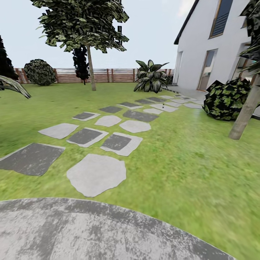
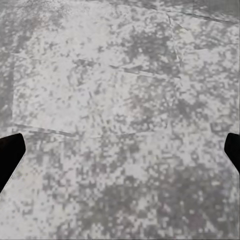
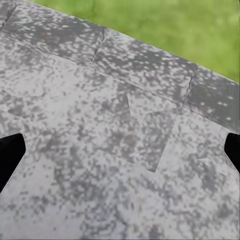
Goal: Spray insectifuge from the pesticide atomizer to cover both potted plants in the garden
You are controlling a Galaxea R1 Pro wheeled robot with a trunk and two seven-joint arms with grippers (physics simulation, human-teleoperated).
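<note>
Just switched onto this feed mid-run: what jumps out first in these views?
A trail of flat stepping stones runs from the grey paved patio at the near edge across the lawn toward the white house at far right. A tree stands before the wooden fence at the back. Both wrist views look down on speckled grey paving, with the left gripper and right gripper spread open and empty.

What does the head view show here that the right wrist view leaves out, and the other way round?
Head view alone: the stepping stones crossing the lawn, a tree, the wooden fence and the white house. Right wrist view alone: the open right gripper, its dark fingertips wide apart, nothing between them. Shared: the grey paved patio and green lawn beyond its edge.
</note>
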